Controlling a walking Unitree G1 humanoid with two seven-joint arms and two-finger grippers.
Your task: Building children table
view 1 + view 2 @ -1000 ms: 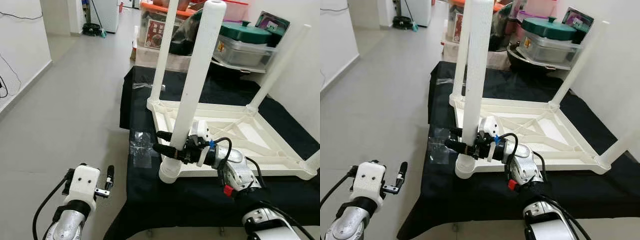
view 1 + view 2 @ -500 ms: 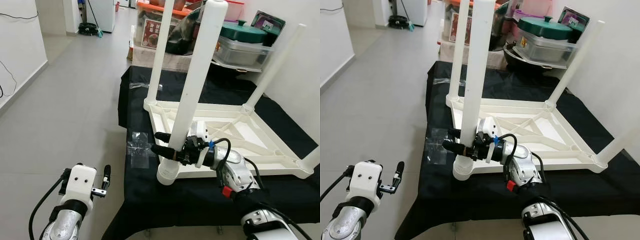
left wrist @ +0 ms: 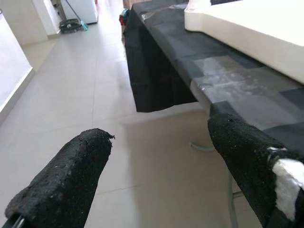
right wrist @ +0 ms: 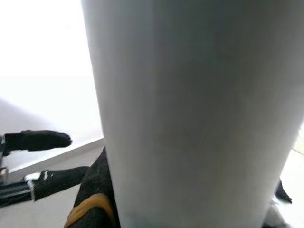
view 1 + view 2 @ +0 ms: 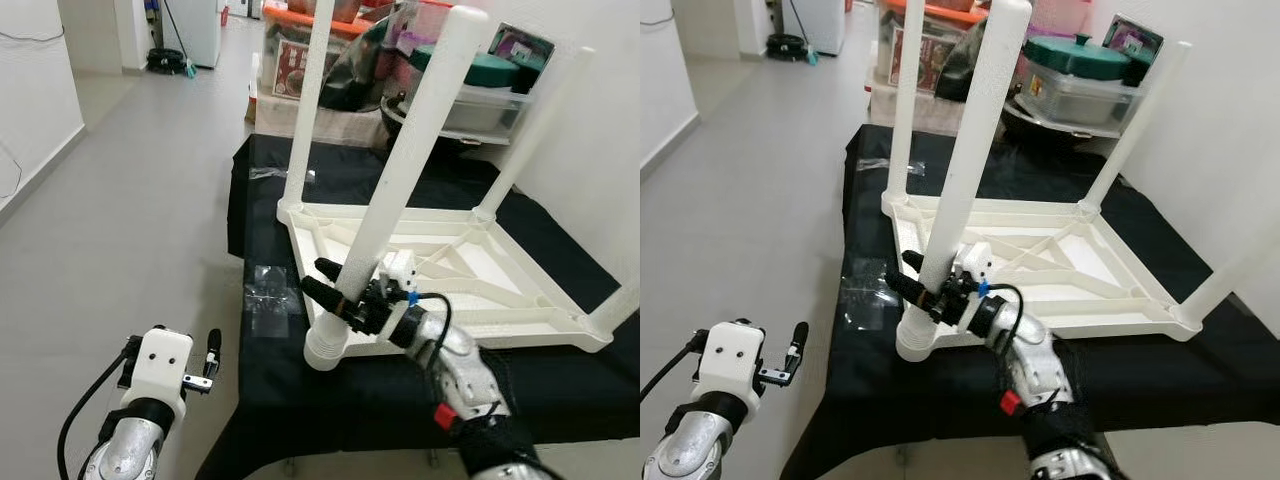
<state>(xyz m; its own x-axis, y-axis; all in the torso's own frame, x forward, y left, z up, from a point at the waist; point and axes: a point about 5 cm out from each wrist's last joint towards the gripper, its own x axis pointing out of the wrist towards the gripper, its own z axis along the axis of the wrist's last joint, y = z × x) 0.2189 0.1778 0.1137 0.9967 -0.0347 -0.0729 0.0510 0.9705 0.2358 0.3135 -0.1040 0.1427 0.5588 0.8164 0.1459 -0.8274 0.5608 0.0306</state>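
A white plastic children's table top [image 5: 500, 270] lies upside down on a black-covered table [image 5: 400, 390]. White legs stand up from its far left corner [image 5: 305, 110] and far right corner [image 5: 530, 130], and a third shows at the near right corner [image 5: 622, 305]. A fourth leg [image 5: 405, 180] leans at the near left corner, its lower end [image 5: 325, 350] at the table top's corner socket. My right gripper [image 5: 328, 283] is shut on this leg low down; the leg's white tube [image 4: 199, 114] is right in front of the right wrist camera. My left gripper [image 3: 156, 166] hangs open beside the table, over the floor.
Storage boxes and a green-lidded container [image 5: 490, 75] crowd the far end behind the table. A clear tape patch [image 5: 268, 295] sticks to the cloth at the near left edge. Open grey floor [image 5: 130, 200] lies to the left; a white wall runs along the right.
The held leg now leans further to the right at its top, and my right arm has swung with it. The camera has shifted slightly. My left gripper stays low and open.
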